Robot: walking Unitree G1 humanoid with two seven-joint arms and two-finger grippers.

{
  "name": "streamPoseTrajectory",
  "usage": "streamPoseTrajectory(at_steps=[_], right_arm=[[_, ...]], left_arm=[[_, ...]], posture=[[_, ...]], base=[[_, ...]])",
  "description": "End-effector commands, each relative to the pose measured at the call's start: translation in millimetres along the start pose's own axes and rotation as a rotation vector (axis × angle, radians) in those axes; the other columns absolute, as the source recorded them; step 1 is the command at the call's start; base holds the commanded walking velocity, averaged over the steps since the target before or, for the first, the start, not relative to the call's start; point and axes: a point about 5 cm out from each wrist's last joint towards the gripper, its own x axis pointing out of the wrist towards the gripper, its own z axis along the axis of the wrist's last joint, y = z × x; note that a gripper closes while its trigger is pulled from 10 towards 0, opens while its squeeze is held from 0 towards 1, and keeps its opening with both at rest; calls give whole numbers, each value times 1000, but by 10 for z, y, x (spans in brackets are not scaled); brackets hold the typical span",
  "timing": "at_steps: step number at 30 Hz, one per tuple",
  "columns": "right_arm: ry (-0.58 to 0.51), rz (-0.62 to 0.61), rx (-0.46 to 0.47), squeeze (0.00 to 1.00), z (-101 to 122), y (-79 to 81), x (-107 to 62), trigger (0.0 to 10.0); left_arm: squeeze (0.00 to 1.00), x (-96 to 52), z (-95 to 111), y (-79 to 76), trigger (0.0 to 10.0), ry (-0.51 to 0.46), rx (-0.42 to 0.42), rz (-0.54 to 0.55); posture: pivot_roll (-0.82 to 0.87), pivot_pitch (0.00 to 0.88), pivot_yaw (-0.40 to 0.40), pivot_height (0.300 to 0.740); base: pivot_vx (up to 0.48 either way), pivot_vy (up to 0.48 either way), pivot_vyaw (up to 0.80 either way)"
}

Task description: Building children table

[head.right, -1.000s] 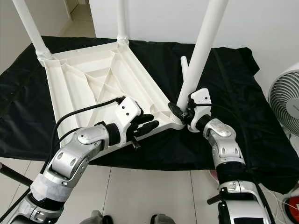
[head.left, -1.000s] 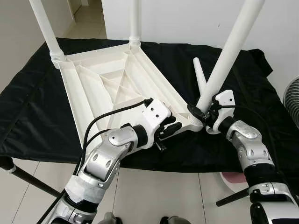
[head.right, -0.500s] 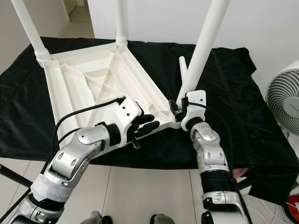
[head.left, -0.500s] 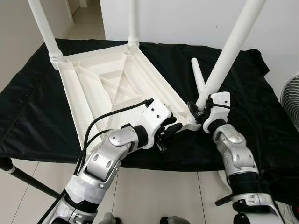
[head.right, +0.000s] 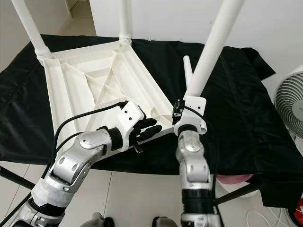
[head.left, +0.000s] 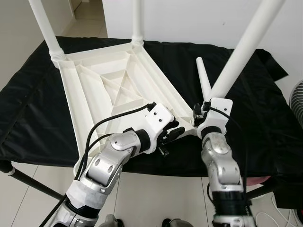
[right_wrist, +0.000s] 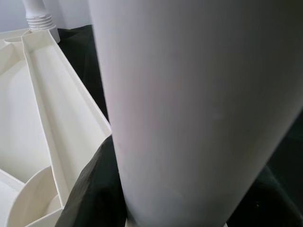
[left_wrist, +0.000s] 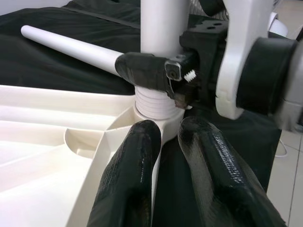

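The white plastic table top (head.left: 109, 80) lies upside down on a black cloth. Two white legs (head.left: 45, 28) (head.left: 137, 21) stand in its far corners. A third leg (head.left: 241, 52) rises, tilted to the right, from the near right corner socket (left_wrist: 154, 101). My right gripper (head.left: 201, 113) is shut around that leg's base, and one black finger (left_wrist: 142, 71) wraps it just above the threads. My left gripper (head.left: 173, 135) is at the near rim beside that corner, its fingers (left_wrist: 128, 179) slightly parted over the rim's edge. A loose fourth leg (head.left: 203, 78) lies on the cloth behind the corner.
The black cloth (head.left: 33, 109) covers a work table that ends just before me, with tiled floor below. A white fan (head.right: 289, 104) stands at the right. A white wall is behind the table.
My right forearm has swung from the right side to straight under the corner, still shut on the leg, which leans a little more to the right. The left gripper has stayed at the rim.
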Motion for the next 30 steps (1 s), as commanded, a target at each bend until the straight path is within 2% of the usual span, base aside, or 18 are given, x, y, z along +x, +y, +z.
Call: streamPoseTrajectory(at_steps=[1,8,9,17,18,20,21,22,25,29,30], right_arm=[[43,-8,5,0,-77,1,-35,10000],[32,-11,-7,0,-49,-14,-16,10000],[28,-9,-9,1000,-47,-19,-9,10000],[-42,53,-50,1000,83,-111,81,10000],[-38,96,-69,863,92,-130,118,10000],[-38,96,-69,863,92,-130,118,10000],[-22,165,-90,0,79,-136,147,10000],[-5,235,-111,0,61,-170,182,10000],[5,300,-130,0,49,-203,207,10000],[24,540,-209,0,-3,-288,254,10000],[24,540,-209,0,-3,-288,254,10000]], left_arm=[[0,2,-6,-20,10000,2,9,9],[0,-7,-17,-24,10000,7,10,4],[0,-8,-17,-22,10000,7,10,5],[0,-9,-16,-20,10000,7,12,7],[0,-8,-14,-18,10000,7,12,7],[0,-8,-14,-18,10000,7,12,7],[0,-8,-12,-16,10000,6,12,8],[0,-8,-9,-12,10000,6,13,9],[0,-8,-7,-9,10000,6,14,11],[0,-9,4,12,10000,5,13,17],[0,-9,4,12,10000,5,13,17]], posture=[[-113,69,-7,740],[-115,64,-5,740],[-115,64,-5,740],[-113,65,-3,740],[-114,65,-3,740],[-114,65,-3,740],[-114,65,-3,740],[-113,69,-2,740],[-113,69,-2,740],[-116,81,9,740],[-116,81,9,740]], base=[[0,0,0],[0,0,0],[0,0,0],[0,0,0],[0,0,0],[0,0,0],[0,0,0],[0,0,0],[0,0,0],[0,0,0],[0,0,0]])
